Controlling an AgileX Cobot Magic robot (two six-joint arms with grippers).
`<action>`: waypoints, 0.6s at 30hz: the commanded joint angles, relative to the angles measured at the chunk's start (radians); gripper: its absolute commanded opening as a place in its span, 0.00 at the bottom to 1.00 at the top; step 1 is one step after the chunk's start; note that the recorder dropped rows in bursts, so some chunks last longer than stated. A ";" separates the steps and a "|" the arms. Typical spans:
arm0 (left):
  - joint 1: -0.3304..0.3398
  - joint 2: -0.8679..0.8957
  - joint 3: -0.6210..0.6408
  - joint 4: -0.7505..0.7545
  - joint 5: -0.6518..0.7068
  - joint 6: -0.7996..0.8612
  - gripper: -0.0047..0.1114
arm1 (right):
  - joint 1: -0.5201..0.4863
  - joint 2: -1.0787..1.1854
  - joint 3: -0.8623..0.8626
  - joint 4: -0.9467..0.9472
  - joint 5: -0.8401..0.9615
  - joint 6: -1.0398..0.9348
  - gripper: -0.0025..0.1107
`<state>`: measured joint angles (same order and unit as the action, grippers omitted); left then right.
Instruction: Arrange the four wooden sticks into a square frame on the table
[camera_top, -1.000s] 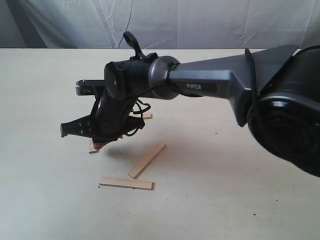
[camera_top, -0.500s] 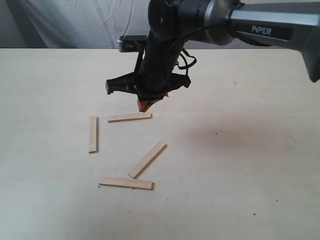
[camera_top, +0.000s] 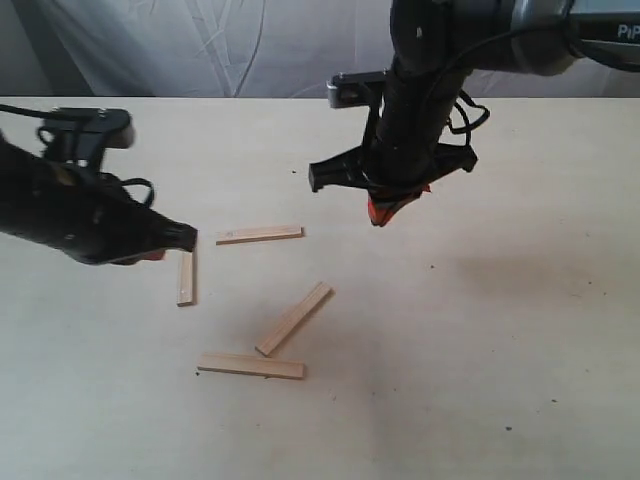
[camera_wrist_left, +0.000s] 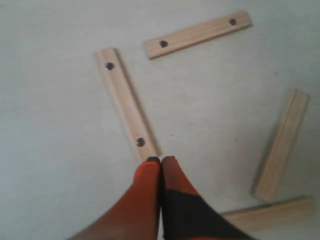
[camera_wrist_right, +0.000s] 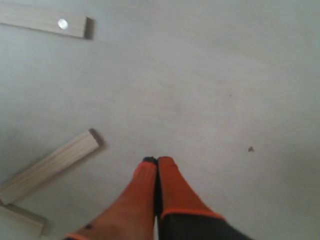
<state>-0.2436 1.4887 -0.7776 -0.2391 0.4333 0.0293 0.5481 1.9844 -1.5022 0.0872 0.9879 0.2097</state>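
Observation:
Four wooden sticks lie apart on the table (camera_top: 520, 330), forming no square. One stick (camera_top: 186, 278) lies lengthwise at the left, one (camera_top: 260, 235) crosswise behind it, one (camera_top: 294, 318) diagonally, and one (camera_top: 250, 366) nearest the front. My left gripper (camera_top: 160, 254) is shut and empty, well above the near end of the left stick (camera_wrist_left: 125, 102); its tips (camera_wrist_left: 161, 160) point towards that stick's end. The dotted crosswise stick (camera_wrist_left: 197, 35) lies beyond. My right gripper (camera_top: 380, 212) hangs shut and empty above bare table, right of the sticks (camera_wrist_right: 157, 161).
A creased white cloth (camera_top: 250, 45) hangs behind the table's far edge. The right wrist view shows the diagonal stick (camera_wrist_right: 50, 165) and the end of the crosswise stick (camera_wrist_right: 45, 22) off to one side. Tiny dark specks (camera_wrist_right: 250, 148) dot the surface.
My right arm has swung from over the left stick to the right, away from the sticks. My left arm has come in from the left to the left stick. The sticks lie where they were.

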 joint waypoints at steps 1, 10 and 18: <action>-0.069 0.121 -0.070 0.106 -0.023 -0.189 0.04 | -0.048 -0.038 0.115 -0.007 -0.063 -0.015 0.01; -0.054 0.212 -0.092 0.270 -0.073 -0.393 0.10 | -0.149 -0.079 0.228 -0.008 -0.124 -0.067 0.01; -0.007 0.284 -0.092 0.251 -0.142 -0.395 0.45 | -0.152 -0.101 0.301 -0.014 -0.166 -0.126 0.01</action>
<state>-0.2674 1.7619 -0.8641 0.0222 0.3224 -0.3583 0.4009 1.8999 -1.2176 0.0854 0.8471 0.1116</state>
